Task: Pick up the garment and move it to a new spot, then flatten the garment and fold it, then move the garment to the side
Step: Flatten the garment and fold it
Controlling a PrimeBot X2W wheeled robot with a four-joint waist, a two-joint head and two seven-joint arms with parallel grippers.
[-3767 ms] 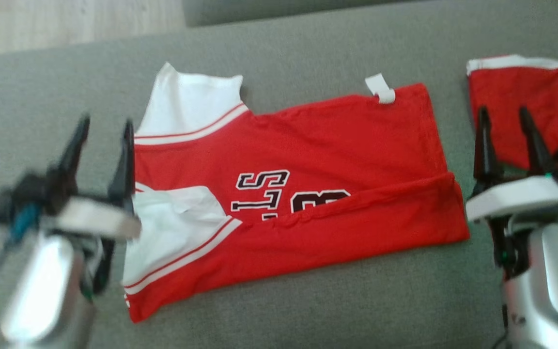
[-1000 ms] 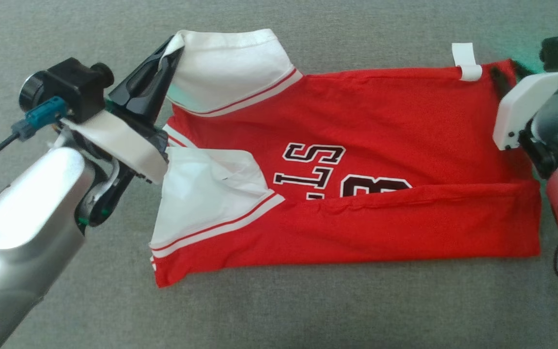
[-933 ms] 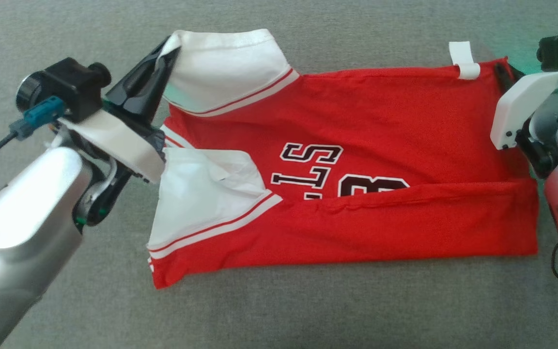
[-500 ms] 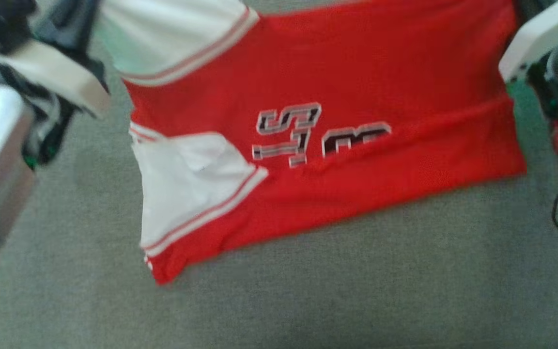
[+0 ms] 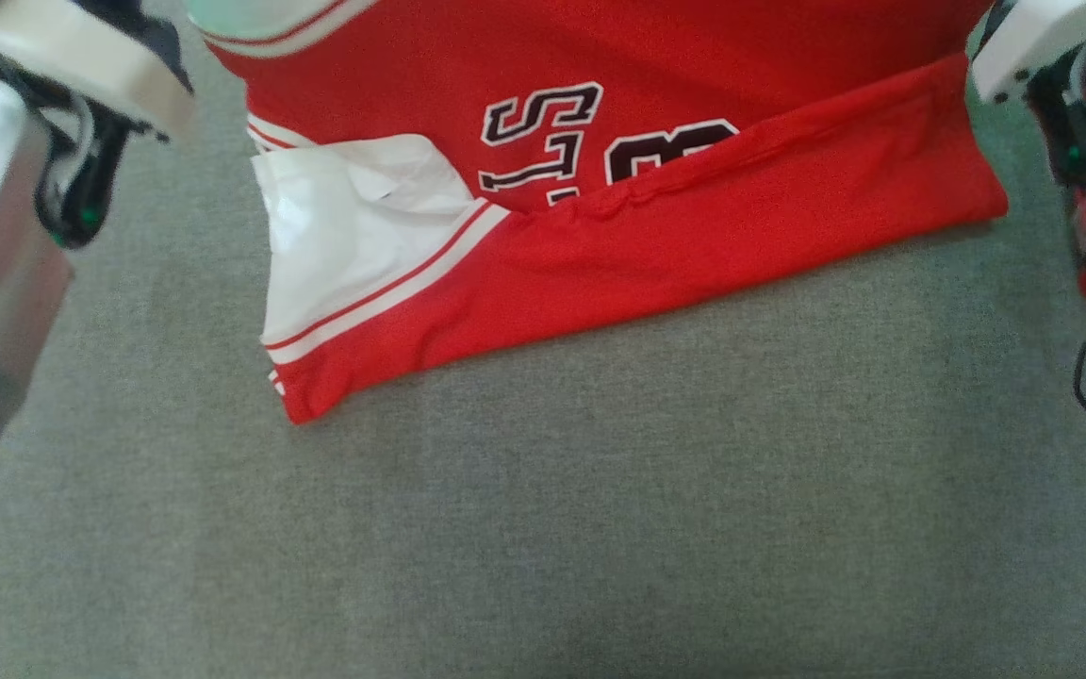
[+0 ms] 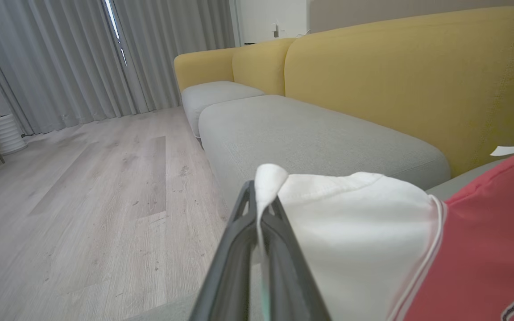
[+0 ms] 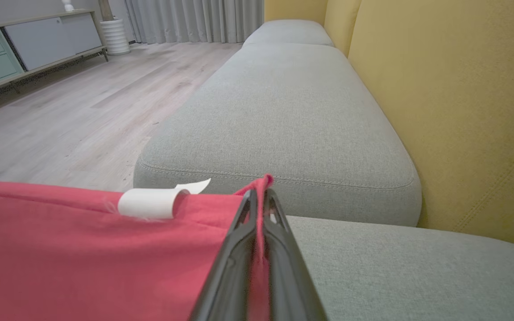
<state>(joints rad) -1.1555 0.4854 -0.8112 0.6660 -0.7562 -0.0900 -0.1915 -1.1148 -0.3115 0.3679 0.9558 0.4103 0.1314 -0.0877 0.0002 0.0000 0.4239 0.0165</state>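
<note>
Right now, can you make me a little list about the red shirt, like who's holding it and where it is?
garment: red jersey, white sleeves, dark lettering
surface: grey sofa cushion
left gripper: jaws shut on the edge of a white sleeve
right gripper: jaws shut on the jersey's red corner, near the white tag
fold: near red edge folded up over part of the lettering
background: yellow backrest, wooden floor

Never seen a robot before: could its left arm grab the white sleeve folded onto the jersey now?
Probably not yet: nothing blocks the near sleeve, but the left gripper is shut on the far sleeve and must release first.
</note>
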